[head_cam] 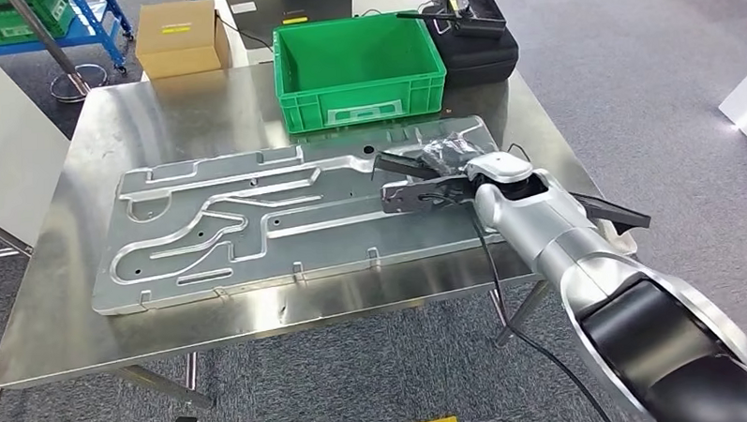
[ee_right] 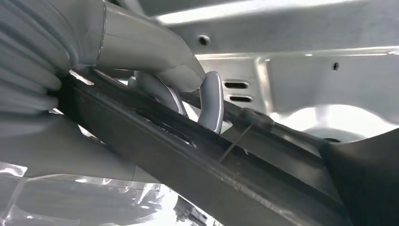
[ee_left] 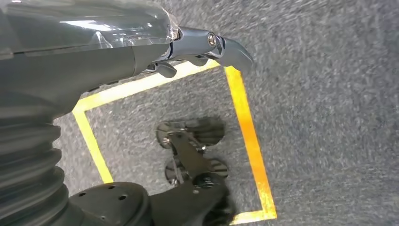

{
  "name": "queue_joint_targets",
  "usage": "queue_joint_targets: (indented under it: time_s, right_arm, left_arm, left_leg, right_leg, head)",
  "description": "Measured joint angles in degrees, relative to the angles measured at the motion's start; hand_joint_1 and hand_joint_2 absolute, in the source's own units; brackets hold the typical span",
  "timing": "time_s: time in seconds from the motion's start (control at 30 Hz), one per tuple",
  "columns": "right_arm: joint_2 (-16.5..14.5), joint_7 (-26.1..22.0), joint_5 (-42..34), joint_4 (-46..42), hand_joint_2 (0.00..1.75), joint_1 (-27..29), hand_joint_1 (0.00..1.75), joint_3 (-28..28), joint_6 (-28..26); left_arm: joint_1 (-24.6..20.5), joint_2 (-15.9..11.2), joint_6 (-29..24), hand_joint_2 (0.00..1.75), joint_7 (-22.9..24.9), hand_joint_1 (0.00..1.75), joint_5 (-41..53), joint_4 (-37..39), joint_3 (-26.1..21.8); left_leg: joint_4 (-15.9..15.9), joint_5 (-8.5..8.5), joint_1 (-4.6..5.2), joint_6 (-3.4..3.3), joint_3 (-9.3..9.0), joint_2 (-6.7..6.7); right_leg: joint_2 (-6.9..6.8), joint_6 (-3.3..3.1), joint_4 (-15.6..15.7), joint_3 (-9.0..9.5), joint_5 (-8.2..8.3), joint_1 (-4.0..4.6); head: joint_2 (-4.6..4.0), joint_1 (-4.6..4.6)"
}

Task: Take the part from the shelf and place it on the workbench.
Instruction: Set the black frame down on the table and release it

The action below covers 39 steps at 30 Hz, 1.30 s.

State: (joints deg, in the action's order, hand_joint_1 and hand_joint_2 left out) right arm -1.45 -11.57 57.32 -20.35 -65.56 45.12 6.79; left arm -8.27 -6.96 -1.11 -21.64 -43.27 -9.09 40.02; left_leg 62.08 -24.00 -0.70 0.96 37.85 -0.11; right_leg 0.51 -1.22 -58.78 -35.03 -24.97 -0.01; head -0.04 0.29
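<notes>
Tabletop [head_cam: 64, 306]: we reached it. Stamped metal panel [head_cam: 258, 224]: lay flat on it. Black part [head_cam: 416, 195]: we gripped it in our right hand [head_cam: 462, 175] over the panel's end; release remained. Left hand [ee_left: 207, 47]: hung slack, holding nothing.

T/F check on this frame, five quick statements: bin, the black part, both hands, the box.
1. The green bin is empty. True.
2. The right hand holds nothing. False: it grips a long black part, seen close in the right wrist view.
3. The black part is above the pressed metal panel lying on the steel workbench. True.
4. The left hand is over the workbench. False: it hangs above grey carpet with yellow floor tape.
5. The cardboard box sits inside the green bin. False: it stands apart from it, beyond the workbench's far edge.
</notes>
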Motion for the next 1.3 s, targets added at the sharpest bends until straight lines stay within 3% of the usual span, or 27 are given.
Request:
queue_joint_targets:
  time_s: [0.03, 0.1, 0.17, 0.23, 0.3, 0.33, 0.37, 0.4, 0.43, 0.5, 0.57, 0.67, 0.7, 0.73, 0.8, 0.87, 0.9, 0.93, 1.0, 1.07, 1.2, 1.23, 1.3]
  right_arm:
    - [-0.29, 0.09, 0.36, 0.40, 1.75, 0.35, 1.69, 0.40, -0.71]
    - [-0.69, 0.09, 0.92, 1.03, 1.75, 1.23, 1.69, 1.07, -2.06]
    - [-0.94, 0.11, 1.45, 1.50, 0.87, 2.08, 0.85, 1.56, -3.15]
    - [-1.03, 0.22, 1.91, 1.98, 0.00, 2.65, 0.00, 1.96, -3.75]
    - [-1.11, 0.70, 2.27, 2.53, 0.00, 3.50, 0.00, 2.37, -3.92]
    - [-1.16, 1.03, 2.44, 2.80, 0.00, 4.11, 0.00, 2.56, -3.97]
    - [-1.23, 1.40, 2.57, 3.02, 0.00, 4.72, 0.00, 2.72, -4.15]
    - [-1.32, 1.72, 2.64, 3.18, 0.00, 5.21, 0.00, 2.83, -4.49]
    - [-1.42, 1.99, 2.68, 3.32, 0.00, 5.58, 0.00, 2.93, -5.12]
    - [-1.62, 2.26, 2.59, 3.44, 0.00, 5.99, 0.00, 3.00, -7.33]
    - [-1.81, 2.09, 2.31, 3.45, 0.00, 6.37, 0.00, 3.00, -10.12]
    - [-1.95, 0.62, 1.22, 3.17, 0.00, 7.26, 0.00, 2.51, -14.95]
    - [-1.94, -0.29, 0.72, 2.87, 0.00, 7.50, 0.00, 2.06, -17.00]
    - [-1.93, -1.32, 0.21, 2.50, 0.00, 7.66, 0.00, 1.47, -19.00]
    - [-1.84, -3.97, -1.10, 1.49, 0.00, 8.08, 0.00, 0.05, -22.34]
    - [-1.53, -7.47, -2.98, -0.28, 0.00, 9.19, 0.00, -2.03, -24.97]
    - [-1.23, -9.40, -4.16, -1.77, 0.00, 10.01, 0.00, -3.50, -26.21]
    - [-0.81, -11.18, -5.33, -3.75, 0.00, 11.01, 0.00, -5.16, -27.23]
    - [0.45, -14.20, -7.60, -9.35, 0.00, 13.30, 0.00, -9.04, -28.88]
    - [2.34, -16.55, -9.66, -16.73, 0.00, 16.32, 0.00, -13.56, -30.28]
    - [6.60, -20.08, -14.58, -32.84, 0.00, 23.48, 0.00, -23.00, -32.66]
    - [7.81, -20.93, -16.32, -37.18, 0.00, 25.30, 0.00, -25.63, -33.03]
    - [10.12, -22.64, -20.20, -45.44, 0.00, 29.35, 0.00, -31.16, -34.07]
  left_arm:
    - [-0.02, -0.01, 0.20, 1.75, -0.30, 0.00, 0.17, 0.00, 0.13]
    - [-0.10, -0.01, 0.70, 1.75, -0.82, 0.00, 0.53, 0.00, 0.40]
    - [-0.26, 0.05, 1.21, 1.75, -1.13, 0.00, 0.97, -0.07, 0.66]
    - [-0.60, 0.10, 1.44, 1.75, -1.15, 0.00, 1.33, -0.18, 0.95]
    - [-1.01, 0.18, 1.44, 1.75, -0.74, 0.00, 1.74, -0.22, 1.30]
    - [-1.15, 0.24, 1.41, 1.75, -0.37, 0.00, 1.98, -0.23, 1.48]
    - [-1.24, 0.32, 1.37, 1.75, 0.07, 0.00, 2.23, -0.25, 1.67]
    - [-1.28, 0.41, 1.33, 1.75, 0.46, 0.00, 2.43, -0.27, 1.85]
    - [-1.30, 0.52, 1.29, 1.75, 0.79, 0.00, 2.63, -0.30, 2.02]
    - [-1.34, 0.76, 1.22, 0.87, 1.08, 0.00, 2.93, -0.38, 2.34]
    - [-1.33, 0.89, 1.14, 0.00, 1.09, 0.00, 3.05, -0.44, 2.57]
    - [-1.19, 0.98, 1.20, 0.00, 1.08, 0.00, 3.03, -0.44, 2.68]
    - [-1.13, 1.01, 1.25, 0.00, 1.08, 0.00, 3.01, -0.44, 2.70]
    - [-1.08, 1.01, 1.28, 0.00, 1.09, 0.00, 2.97, -0.44, 2.73]
    - [-0.95, 0.99, 1.34, 0.00, 1.11, 0.00, 2.81, -0.44, 2.75]
    - [-0.73, 0.98, 1.40, 0.00, 1.11, 0.00, 2.57, -0.44, 2.75]
    - [-0.62, 0.97, 1.43, 0.00, 1.09, 0.00, 2.46, -0.44, 2.75]
    - [-0.52, 0.95, 1.44, 0.00, 1.04, 0.00, 2.38, -0.44, 2.75]
    - [-0.41, 0.89, 1.43, 0.00, 0.78, 0.00, 2.17, -0.44, 2.75]
    - [-0.17, 0.86, 1.35, 0.00, 0.30, 0.00, 1.91, -0.44, 2.73]
    - [0.69, 0.87, 1.18, 0.00, -0.67, 0.00, 1.08, -0.44, 2.44]
    - [0.79, 0.86, 1.14, 0.00, -0.92, 0.00, 0.88, -0.44, 2.31]
    - [1.10, 0.79, 1.07, 0.00, -1.56, 0.00, 0.25, -0.43, 1.92]
  left_leg:
    - [-2.24, 0.61, 0.08, -0.23, -1.06, -0.03]
    - [-3.34, 0.42, 0.16, -0.63, -1.61, -0.06]
    - [-3.70, 0.51, -0.10, -1.15, -1.92, 0.03]
    - [-4.13, 0.61, -0.32, -1.69, -2.27, 0.13]
    - [-4.15, 0.53, -0.31, -1.97, -2.40, 0.15]
    - [-4.12, 0.48, -0.31, -2.00, -2.43, 0.14]
    - [-4.06, 0.41, -0.32, -2.00, -2.47, 0.11]
    - [-3.99, 0.32, -0.32, -1.95, -2.53, 0.09]
    - [-3.90, 0.19, -0.33, -1.85, -2.63, 0.06]
    - [-3.74, -0.08, -0.23, -1.48, -2.79, 0.04]
    - [-3.71, -0.19, -0.10, -0.96, -2.79, 0.05]
    - [-3.72, -0.40, -0.08, -0.08, -2.92, 0.05]
    - [-2.69, -1.23, -0.10, 0.15, -2.53, 0.04]
    - [-0.50, -2.64, -0.14, 0.33, -1.61, 0.03]
    - [6.80, -6.38, -0.23, 0.57, 1.64, 0.03]
    - [12.05, -7.92, -0.26, 0.75, 4.05, 0.04]
    - [11.77, -7.16, -0.28, 0.79, 3.91, 0.04]
    - [9.26, -5.46, -0.33, 0.77, 2.67, 0.04]
    - [1.58, -2.14, -0.38, 0.59, -1.23, 0.02]
    - [-2.64, -1.16, -0.28, 0.08, -3.37, -0.11]
    - [-3.27, -0.99, -0.11, -1.43, -3.55, -0.31]
    - [-3.45, -0.85, -0.20, -1.81, -3.59, -0.33]
    - [-3.62, -0.78, -0.22, -2.31, -3.57, -0.40]
  right_leg:
    - [0.04, 0.21, -0.11, 0.02, -0.18, 0.09]
    - [0.10, 0.65, -0.08, 0.06, -0.33, 0.20]
    - [0.06, 1.20, -0.48, 0.00, -0.92, 0.17]
    - [-0.03, 1.75, -4.42, -1.75, -3.27, 0.04]
    - [-0.11, 2.15, -11.88, -5.49, -6.49, -0.19]
    - [-0.15, 2.29, -14.86, -7.16, -7.30, -0.35]
    - [-0.18, 2.37, -15.92, -7.96, -7.01, -0.49]
    - [-0.21, 2.38, -14.79, -7.65, -5.69, -0.61]
    - [-0.25, 2.29, -11.59, -6.25, -3.58, -0.69]
    - [-0.38, 1.89, -3.73, -2.59, -0.18, -0.55]
    - [-0.40, 1.49, -0.13, -0.95, 0.69, -0.23]
    - [-0.26, 0.87, 0.37, -0.69, 0.92, -0.29]
    - [-0.27, 0.53, 0.63, -0.53, 1.04, -0.44]
    - [-0.30, 0.23, 0.86, -0.38, 1.16, -0.58]
    - [-0.33, -0.16, 0.93, -0.31, 1.15, -0.53]
    - [-0.29, -0.24, 0.85, -0.28, 1.10, -0.42]
    - [-0.26, -0.21, 0.77, -0.26, 1.06, -0.40]
    - [-0.23, -0.11, 0.63, -0.22, 0.97, -0.42]
    - [-0.21, 0.33, 0.17, -0.24, 0.63, -0.34]
    - [-0.27, 0.89, -0.16, -0.37, 0.40, -0.15]
    - [-0.46, 2.15, -0.91, -0.54, -0.33, -0.35]
    - [-0.46, 2.49, -2.69, -1.29, -1.58, -0.44]
    - [-0.44, 3.04, -9.48, -4.41, -5.31, -0.57]
  head:
    - [0.00, 0.01]
    - [0.00, 0.00]
    - [0.00, 0.02]
    - [0.00, 0.04]
    - [0.00, 0.05]
    - [0.00, 0.05]
    - [0.00, 0.05]
    - [0.00, 0.05]
    - [0.00, 0.05]
    - [0.00, 0.04]
    - [0.00, 0.02]
    - [0.00, 0.00]
    - [0.00, -0.03]
    - [0.00, -0.06]
    - [0.00, -0.13]
    - [0.00, -0.13]
    - [0.00, -0.13]
    - [0.00, -0.13]
    - [0.00, -0.14]
    - [0.00, -0.11]
    - [0.00, -0.13]
    - [0.00, -0.11]
    - [0.00, -0.08]
